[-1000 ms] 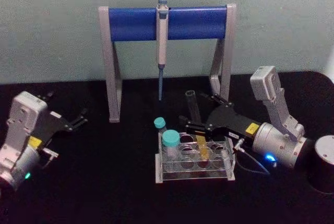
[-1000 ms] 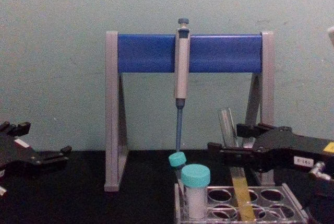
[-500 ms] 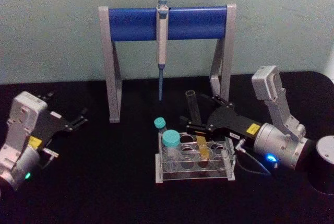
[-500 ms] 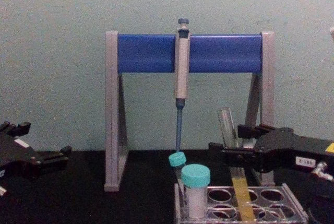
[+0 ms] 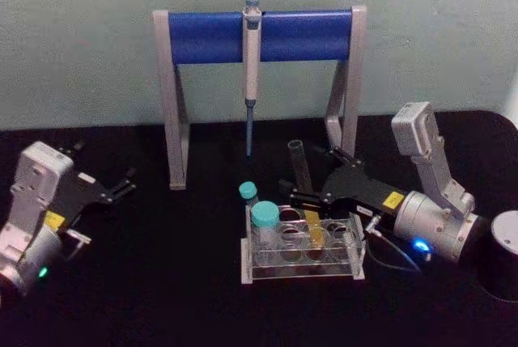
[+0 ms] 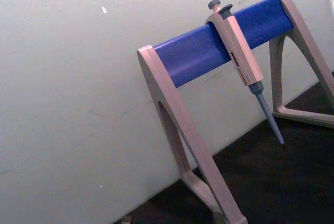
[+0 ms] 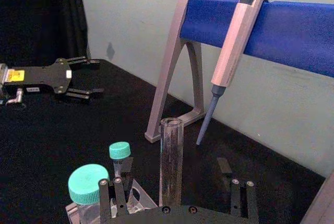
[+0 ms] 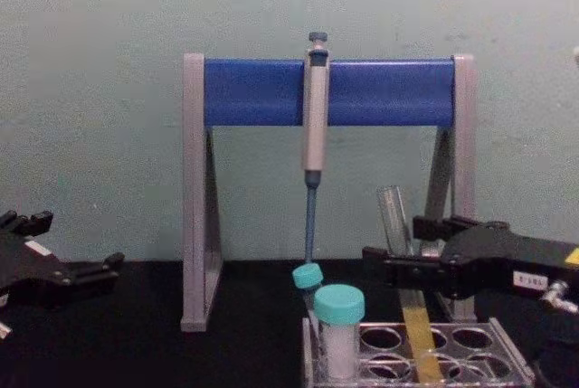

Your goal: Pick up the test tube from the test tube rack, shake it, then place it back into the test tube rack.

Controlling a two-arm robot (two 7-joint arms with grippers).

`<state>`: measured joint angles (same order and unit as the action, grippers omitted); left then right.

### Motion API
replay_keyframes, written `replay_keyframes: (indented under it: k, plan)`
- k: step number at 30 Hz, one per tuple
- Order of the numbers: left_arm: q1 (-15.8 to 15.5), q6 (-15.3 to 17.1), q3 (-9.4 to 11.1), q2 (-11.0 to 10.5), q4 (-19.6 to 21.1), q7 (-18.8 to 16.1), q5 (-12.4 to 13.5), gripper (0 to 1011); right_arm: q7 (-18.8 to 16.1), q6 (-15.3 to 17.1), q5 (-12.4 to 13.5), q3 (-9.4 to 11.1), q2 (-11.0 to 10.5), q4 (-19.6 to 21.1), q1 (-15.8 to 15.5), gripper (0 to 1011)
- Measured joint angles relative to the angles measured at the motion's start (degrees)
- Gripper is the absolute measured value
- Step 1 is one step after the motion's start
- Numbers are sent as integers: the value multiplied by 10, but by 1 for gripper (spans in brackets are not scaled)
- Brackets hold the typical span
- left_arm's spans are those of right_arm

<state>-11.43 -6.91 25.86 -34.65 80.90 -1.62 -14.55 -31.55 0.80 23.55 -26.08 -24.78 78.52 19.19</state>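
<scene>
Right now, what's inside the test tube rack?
The test tube rack holds the test tube with yellow liquid and a wide teal-capped tube. The open right gripper straddles the test tube, covering its middle. Whether the small capped tube sits inside is unclear.

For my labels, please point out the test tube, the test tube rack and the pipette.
test tube (image 8: 395, 221), chest view, clear upper glass.
test tube rack (image 5: 301, 271), head view, front wall.
pipette (image 8: 314, 126), chest view, grey body.

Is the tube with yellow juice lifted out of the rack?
No, the tube's yellow end sits down in a hole of the rack, with the open right gripper around it.
</scene>
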Motion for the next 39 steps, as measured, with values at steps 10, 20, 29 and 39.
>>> replay_keyframes:
  k: [10,20,29,39]
  plan:
    - [0,0,0,0,0,0,0,1001,0,0,0,0,0,0,0,1000]
    - [0,0,0,0,0,0,0,1001,0,0,-1,0,0,0,0,928]
    - [0,0,0,0,0,0,0,1001,0,0,-1,0,0,0,0,672]
    - [0,0,0,0,0,0,0,1001,0,0,-1,0,0,0,0,322]
